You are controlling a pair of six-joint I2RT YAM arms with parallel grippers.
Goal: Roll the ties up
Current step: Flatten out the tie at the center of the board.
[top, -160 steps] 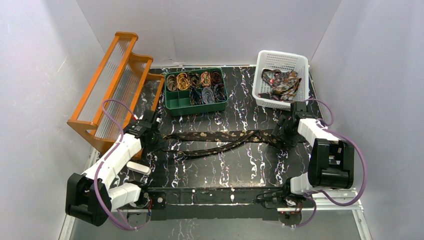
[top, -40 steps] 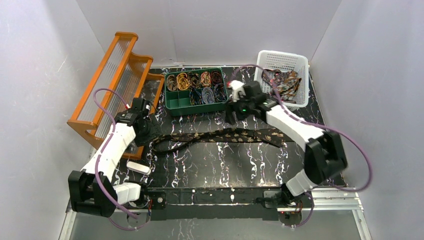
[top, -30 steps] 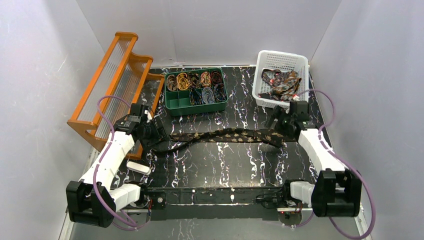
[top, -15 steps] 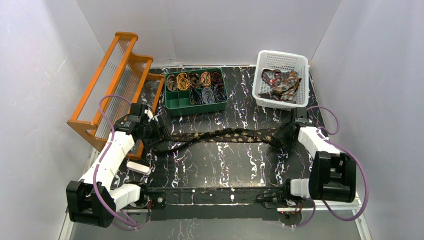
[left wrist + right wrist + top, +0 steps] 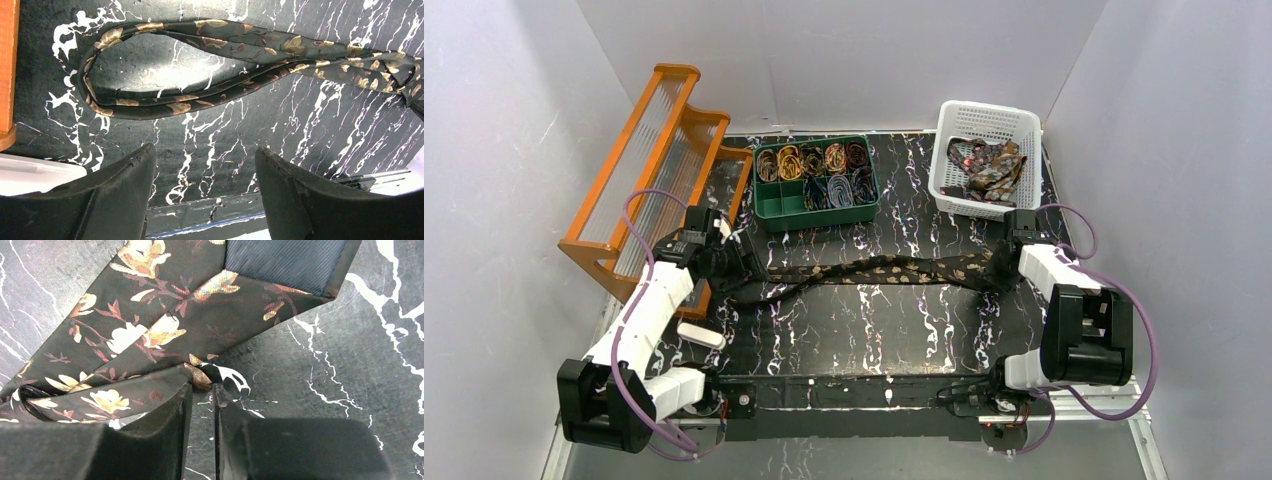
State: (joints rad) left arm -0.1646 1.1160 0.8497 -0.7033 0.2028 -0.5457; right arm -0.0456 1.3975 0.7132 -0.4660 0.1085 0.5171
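One tie [image 5: 874, 270] lay stretched L-to-R across the black marbled surface [image 5: 874, 330], doubled on itself; its looped end sat at the left, near the orange rack [image 5: 659, 150]; left tool [image 5: 202, 155] hung by that loop w/ jaws wide, holding nothing; right tool [image 5: 202, 386] was down at the tie's wide end, jaws narrow, nearly closed, a folded edge of fabric right at the tips; couldn't tell if it was truly pinched; rolled ties [image 5: 824, 160] filled most of the green tray [image 5: 776, 207] at the back; loose ties [image 5: 989, 165] lay heaped in the white basket [image 5: 984, 115].
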